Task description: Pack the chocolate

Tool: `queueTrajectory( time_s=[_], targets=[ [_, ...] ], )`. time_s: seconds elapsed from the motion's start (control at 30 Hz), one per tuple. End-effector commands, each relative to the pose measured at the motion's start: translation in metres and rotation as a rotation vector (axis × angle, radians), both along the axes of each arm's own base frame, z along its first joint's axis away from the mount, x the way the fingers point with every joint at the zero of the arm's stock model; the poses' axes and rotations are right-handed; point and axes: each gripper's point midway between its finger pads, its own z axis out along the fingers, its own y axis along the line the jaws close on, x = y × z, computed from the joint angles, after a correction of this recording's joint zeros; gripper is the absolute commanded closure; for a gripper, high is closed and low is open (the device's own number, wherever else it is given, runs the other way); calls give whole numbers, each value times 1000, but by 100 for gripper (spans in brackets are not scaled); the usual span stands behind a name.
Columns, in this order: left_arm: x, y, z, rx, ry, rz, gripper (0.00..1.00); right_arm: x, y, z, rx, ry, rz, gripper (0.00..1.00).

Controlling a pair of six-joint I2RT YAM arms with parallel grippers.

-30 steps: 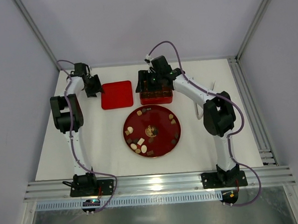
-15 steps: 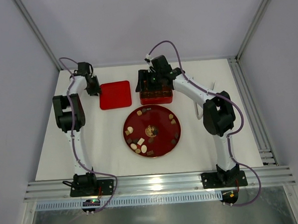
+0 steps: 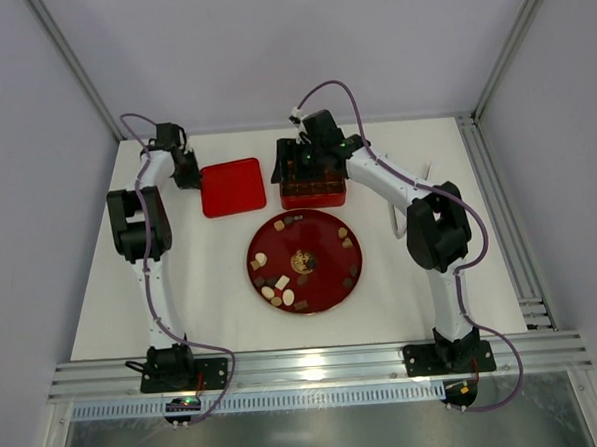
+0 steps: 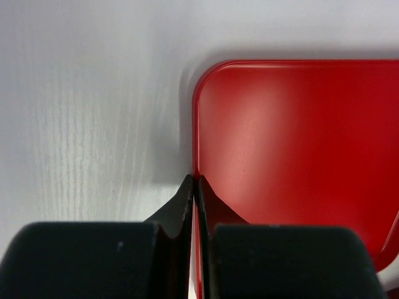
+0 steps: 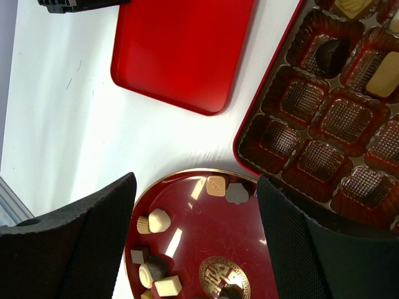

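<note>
Several chocolate pieces (image 3: 282, 282), dark, tan and cream, lie scattered on the round red plate (image 3: 325, 257). Behind the plate stands the red box (image 3: 313, 188) with brown cups; a few cups hold a chocolate (image 5: 330, 55), many are empty. My right gripper (image 3: 300, 163) hovers open over the box's near left corner and the plate's far edge (image 5: 194, 187), with nothing between its fingers. The flat red lid (image 3: 234, 187) lies left of the box. My left gripper (image 4: 195, 180) is shut on the lid's left rim (image 4: 293, 149), one finger on the table side and one over the lid.
A gold emblem (image 3: 302, 259) marks the plate's centre. White table (image 3: 211, 278) surrounds the plate, with metal rails (image 3: 524, 232) along the right side and the arm bases at the near edge.
My left gripper has gone from open to shut at the lid's left edge and shifted slightly back. The right arm, plate and box have not moved.
</note>
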Motion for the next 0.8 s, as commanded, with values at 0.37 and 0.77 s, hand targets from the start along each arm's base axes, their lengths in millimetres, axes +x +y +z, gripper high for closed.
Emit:
queueTrajectory(
  time_s=[0.37, 0.77],
  targets=[
    [-25, 1, -2, -345, 88, 21, 100, 9, 30, 19, 94, -11, 66, 21],
    [-37, 1, -4, -506, 132, 76, 100, 21, 58, -1, 170, 22, 88, 21]
  ],
)
